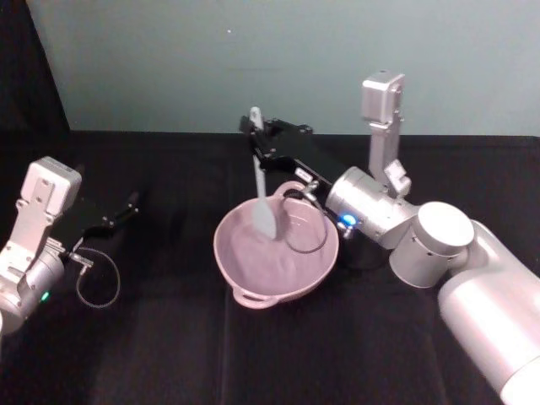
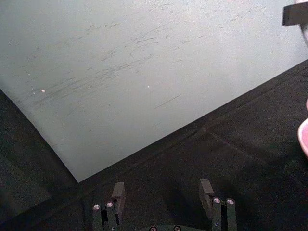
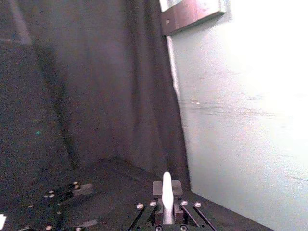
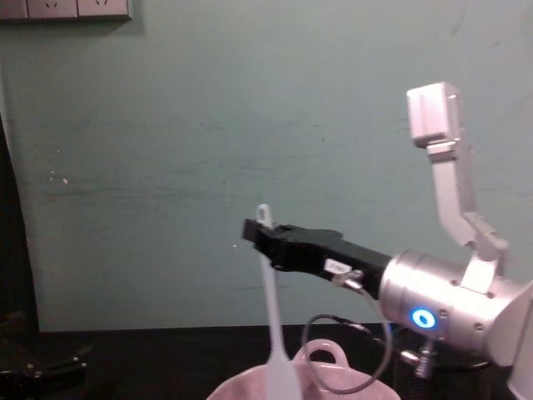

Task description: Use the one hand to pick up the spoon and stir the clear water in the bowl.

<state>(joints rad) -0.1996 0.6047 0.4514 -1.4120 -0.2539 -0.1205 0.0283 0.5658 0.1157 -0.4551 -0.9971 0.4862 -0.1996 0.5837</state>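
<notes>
Now stirring step, by my reading. One bowl (image 1: 291, 272), lower centre. Left gripper (image 1: 128, 205) mid-left, idle, jaws apart, empty. One spoon (image 1: 259, 177) upright at centre, head inside bowl. Right gripper (image 1: 256, 128) above, clamped on handle top. Next: sweep head round, clear of rim.

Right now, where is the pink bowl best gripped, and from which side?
Probably the loop handle on the bowl's near rim, from the robot's side: it juts out, and the right gripper holds the spoon over the far side.
</notes>
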